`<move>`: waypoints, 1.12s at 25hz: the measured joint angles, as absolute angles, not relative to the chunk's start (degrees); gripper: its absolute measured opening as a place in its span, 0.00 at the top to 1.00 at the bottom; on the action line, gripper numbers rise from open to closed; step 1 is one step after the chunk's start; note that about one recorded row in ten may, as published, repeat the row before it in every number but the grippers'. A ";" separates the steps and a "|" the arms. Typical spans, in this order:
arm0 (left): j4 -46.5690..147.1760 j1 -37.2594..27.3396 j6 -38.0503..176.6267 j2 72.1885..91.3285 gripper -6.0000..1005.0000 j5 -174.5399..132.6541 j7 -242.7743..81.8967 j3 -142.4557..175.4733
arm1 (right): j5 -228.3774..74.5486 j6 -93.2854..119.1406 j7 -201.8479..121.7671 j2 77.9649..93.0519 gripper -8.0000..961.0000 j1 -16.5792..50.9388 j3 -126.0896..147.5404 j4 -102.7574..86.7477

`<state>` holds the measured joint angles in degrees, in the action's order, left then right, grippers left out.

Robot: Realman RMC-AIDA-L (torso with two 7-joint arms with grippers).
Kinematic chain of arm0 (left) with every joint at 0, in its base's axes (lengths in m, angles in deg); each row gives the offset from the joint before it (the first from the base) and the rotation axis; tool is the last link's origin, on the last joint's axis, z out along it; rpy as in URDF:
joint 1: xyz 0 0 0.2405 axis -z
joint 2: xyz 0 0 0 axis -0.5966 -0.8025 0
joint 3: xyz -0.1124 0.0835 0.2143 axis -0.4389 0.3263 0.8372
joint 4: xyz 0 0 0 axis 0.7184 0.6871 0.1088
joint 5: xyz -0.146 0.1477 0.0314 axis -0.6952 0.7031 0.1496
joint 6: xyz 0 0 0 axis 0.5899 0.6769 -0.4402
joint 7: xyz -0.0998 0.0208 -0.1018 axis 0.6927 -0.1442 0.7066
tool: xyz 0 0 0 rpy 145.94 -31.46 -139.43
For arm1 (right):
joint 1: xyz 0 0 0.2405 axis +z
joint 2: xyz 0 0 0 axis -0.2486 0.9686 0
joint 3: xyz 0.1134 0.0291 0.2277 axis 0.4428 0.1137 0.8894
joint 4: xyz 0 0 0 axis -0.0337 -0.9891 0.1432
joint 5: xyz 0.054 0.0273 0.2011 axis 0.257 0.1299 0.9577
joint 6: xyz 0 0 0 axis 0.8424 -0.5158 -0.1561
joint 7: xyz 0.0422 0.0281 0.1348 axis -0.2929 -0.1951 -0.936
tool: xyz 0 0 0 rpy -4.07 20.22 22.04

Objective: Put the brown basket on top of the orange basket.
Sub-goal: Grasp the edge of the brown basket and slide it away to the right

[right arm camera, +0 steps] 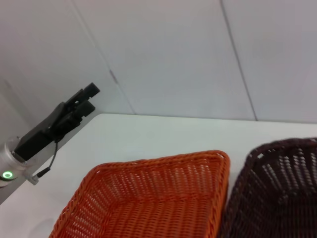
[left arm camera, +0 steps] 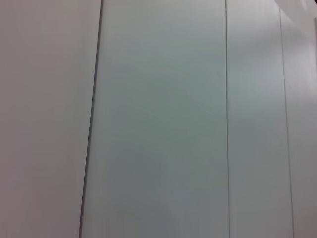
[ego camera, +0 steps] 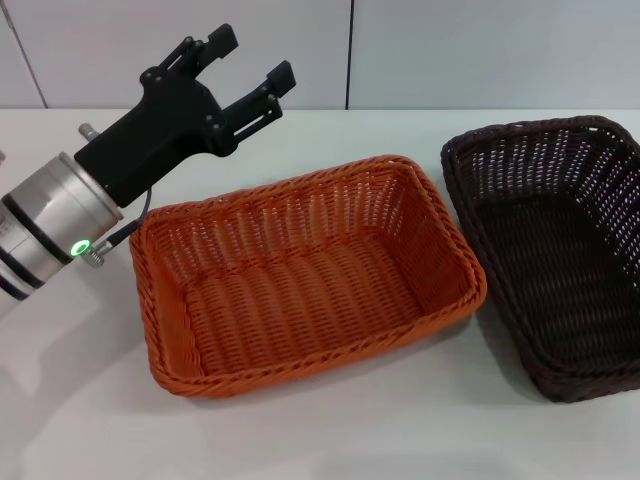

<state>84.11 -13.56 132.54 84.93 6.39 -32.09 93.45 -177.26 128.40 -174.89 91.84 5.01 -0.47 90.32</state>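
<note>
End effector of the left arm hangs raised, spread, empty, above the table.

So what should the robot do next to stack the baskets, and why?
Probably bring an arm over to the brown basket and grab its rim. It sits on the table beside the orange basket, untouched. The left gripper hangs open and empty up past the orange basket's far left corner. The right gripper isn't visible.

The left arm's matte black angular pincer has two blocky fingers, a silver cylindrical wrist with a green-lit ring, and a thin black cable.
</note>
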 joint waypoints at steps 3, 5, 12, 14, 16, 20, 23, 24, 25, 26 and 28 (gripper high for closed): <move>83.74 -12.42 131.41 84.89 0.16 6.81 -32.25 93.33 | -177.51 128.32 -174.88 91.80 0.14 4.22 0.43 89.98; 83.73 -12.22 131.13 84.89 0.16 6.86 -32.34 93.32 | -177.76 128.27 -174.82 91.79 0.14 3.74 1.32 89.71; 83.69 -11.37 129.65 84.88 0.16 6.90 -33.99 93.17 | -178.23 128.53 -175.18 91.96 0.14 2.06 2.86 89.45; 83.69 -11.31 129.57 84.87 0.16 6.90 -34.02 93.02 | -178.67 128.49 -175.39 92.05 0.14 1.68 3.70 89.31; 83.69 -11.31 129.57 84.87 0.16 6.90 -34.02 93.02 | -179.08 128.36 -175.46 92.13 0.14 1.35 5.00 88.98; 83.69 -11.23 129.09 84.88 0.16 6.92 -34.08 92.72 | -179.94 127.96 -175.29 92.23 0.14 0.42 7.05 87.34; 83.69 -11.23 128.57 84.88 0.16 6.95 -34.09 92.55 | -180.21 127.83 -174.76 92.24 0.14 -0.28 7.60 85.20; 83.69 -11.22 128.38 84.88 0.16 6.96 -34.13 92.56 | -180.31 127.81 -174.68 92.24 0.14 -0.42 7.68 84.92; 83.69 -11.21 128.33 84.88 0.16 6.97 -34.14 92.56 | -180.51 127.79 -174.52 92.25 0.14 -0.69 7.77 84.48; 83.69 -11.18 128.18 84.87 0.16 7.00 -34.16 92.56 | -180.67 127.77 -174.41 92.26 0.14 -0.92 7.82 84.32; 83.69 -11.09 128.04 84.87 0.16 7.08 -34.18 92.65 | -180.93 127.76 -174.21 92.34 0.14 -1.34 8.08 84.08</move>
<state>83.69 -11.09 128.04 84.87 7.08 -34.18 92.65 -180.93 127.76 -174.21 92.34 -1.34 8.08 84.08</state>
